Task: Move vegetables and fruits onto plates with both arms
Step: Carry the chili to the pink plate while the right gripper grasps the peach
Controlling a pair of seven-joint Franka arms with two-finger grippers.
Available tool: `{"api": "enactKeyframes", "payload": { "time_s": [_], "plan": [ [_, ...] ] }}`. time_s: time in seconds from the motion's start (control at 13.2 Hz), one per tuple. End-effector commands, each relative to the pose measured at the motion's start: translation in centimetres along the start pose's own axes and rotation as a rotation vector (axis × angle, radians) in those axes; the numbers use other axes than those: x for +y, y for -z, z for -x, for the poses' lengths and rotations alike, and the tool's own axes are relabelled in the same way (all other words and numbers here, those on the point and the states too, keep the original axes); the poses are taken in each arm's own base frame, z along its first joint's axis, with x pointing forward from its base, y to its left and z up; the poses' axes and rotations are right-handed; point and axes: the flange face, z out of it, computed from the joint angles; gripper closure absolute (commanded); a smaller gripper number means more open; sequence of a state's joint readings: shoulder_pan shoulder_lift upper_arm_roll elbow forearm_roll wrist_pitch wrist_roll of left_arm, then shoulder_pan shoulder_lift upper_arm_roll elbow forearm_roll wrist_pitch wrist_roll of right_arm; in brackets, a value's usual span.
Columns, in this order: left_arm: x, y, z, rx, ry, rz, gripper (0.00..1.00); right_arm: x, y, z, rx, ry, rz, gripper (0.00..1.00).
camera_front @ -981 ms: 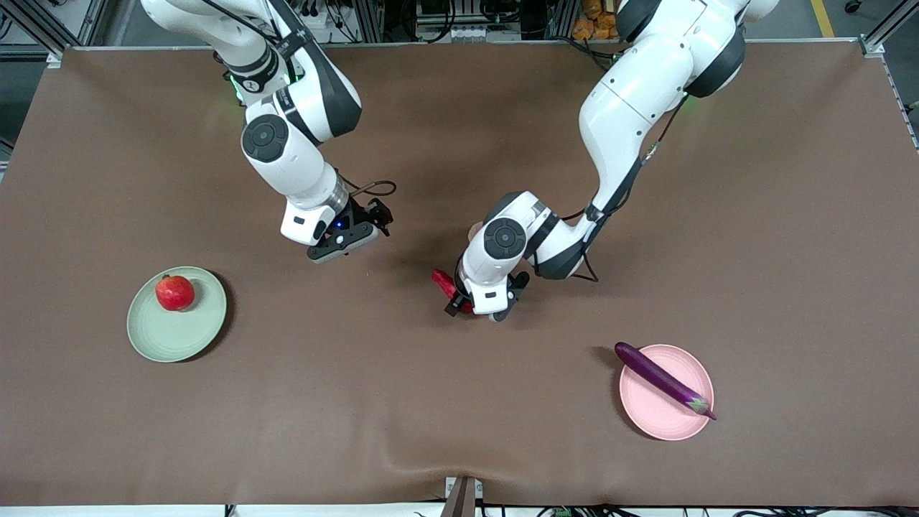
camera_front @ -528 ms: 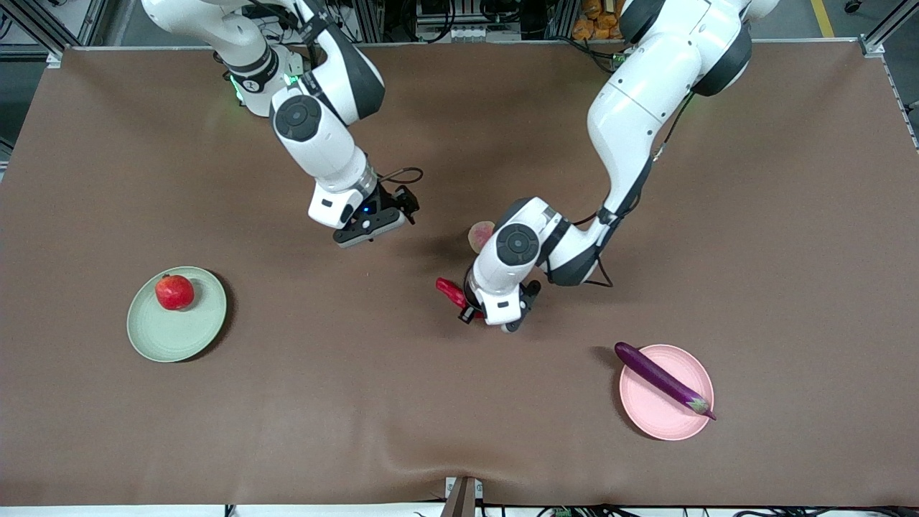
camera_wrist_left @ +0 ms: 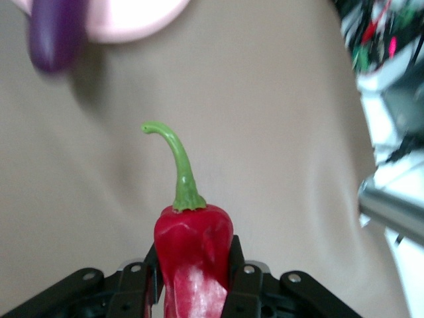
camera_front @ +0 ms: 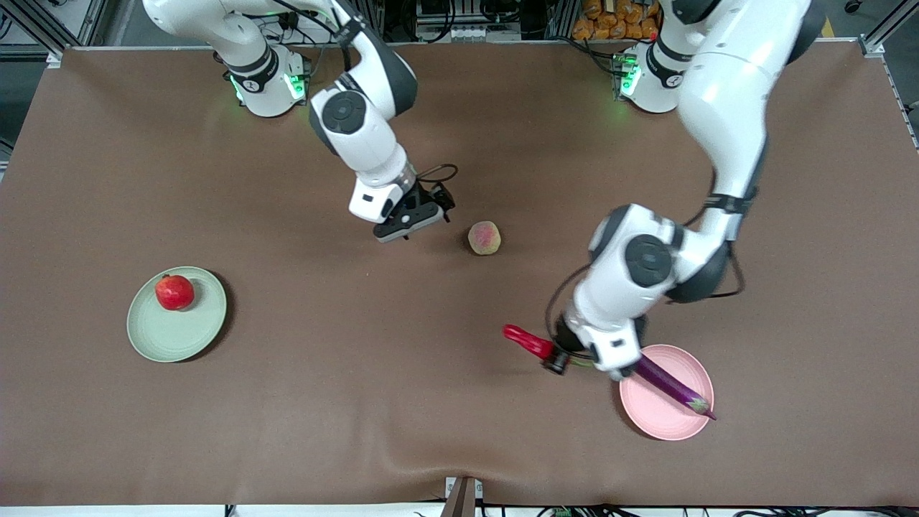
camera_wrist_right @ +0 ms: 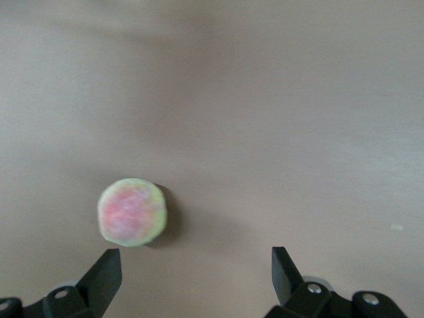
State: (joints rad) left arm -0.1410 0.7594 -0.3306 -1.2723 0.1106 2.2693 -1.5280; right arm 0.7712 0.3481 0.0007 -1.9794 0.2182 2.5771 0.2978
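In the front view the left tool (camera_front: 567, 357) is mostly hidden under its own white wrist, over the brown bench (camera_front: 431, 402) just beside the pink plate (camera_front: 664, 413); the glossy red chili pepper (camera_front: 528, 342) sticks out of it, clamped near its stem end. The slim purple eggplant (camera_front: 671, 386) lies across the pink plate, one end covered by that wrist. The right tool (camera_front: 409, 221) hangs over the bench near the peach-like fruit (camera_front: 484, 238), which sits on the bench between the two arms. The red pomegranate-like fruit (camera_front: 174, 292) rests on the green plate (camera_front: 176, 334) toward the right arm's end. In the left wrist view the tool's fingers (camera_wrist_left: 242, 285) press both sides of the pepper (camera_wrist_left: 193, 255), its curved green stem pointing away; the eggplant (camera_wrist_left: 56, 33) and plate (camera_wrist_left: 132, 20) are blurred and cut off at the edge. In the right wrist view the fingers (camera_wrist_right: 106, 278) stand wide apart, holding nothing, with the dull pink-and-green fruit (camera_wrist_right: 132, 212) lying on the bench just ahead of one fingertip.
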Motion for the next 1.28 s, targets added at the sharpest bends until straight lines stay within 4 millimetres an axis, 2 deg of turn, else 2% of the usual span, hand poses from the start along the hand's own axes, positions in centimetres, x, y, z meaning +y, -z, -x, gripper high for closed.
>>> {"api": "enactKeyframes", "payload": {
  "time_s": [0.0,0.08,0.3,0.45,0.53,0.75,0.91,1.21],
  "plan": [
    [-1.5,3.5,-8.5,-0.091,-0.025,0.002,1.0,-5.4,-3.9,-0.9,0.004,-0.035,-0.008,0.0],
    [-2.4,4.0,-11.6,-0.094,-0.042,-0.006,1.0,-6.6,-5.2,-1.1,0.006,-0.037,-0.001,0.0],
    [-5.0,4.3,-18.2,-0.086,-0.145,-0.041,1.0,-9.8,-8.5,-1.0,0.031,-0.061,0.05,0.0],
    [-6.9,4.3,-22.1,-0.096,-0.24,-0.065,1.0,-10.6,-10.5,0.0,0.049,-0.026,0.115,0.0],
    [-8.1,3.7,-24.0,-0.104,-0.272,-0.075,1.0,-10.5,-11.1,0.3,0.054,0.006,0.139,0.0],
    [-11.2,-0.5,-28.0,-0.133,-0.287,-0.108,1.0,-11.0,-12.1,1.1,0.045,0.029,0.15,0.0],
    [-11.6,-2.1,-28.6,-0.128,-0.263,-0.092,1.0,-11.3,-13.2,1.9,0.031,0.041,0.158,0.0],
    [-11.9,-4.5,-28.8,-0.132,-0.243,-0.073,1.0,-11.6,-14.0,2.6,0.028,0.073,0.174,0.0]
  ]
}}
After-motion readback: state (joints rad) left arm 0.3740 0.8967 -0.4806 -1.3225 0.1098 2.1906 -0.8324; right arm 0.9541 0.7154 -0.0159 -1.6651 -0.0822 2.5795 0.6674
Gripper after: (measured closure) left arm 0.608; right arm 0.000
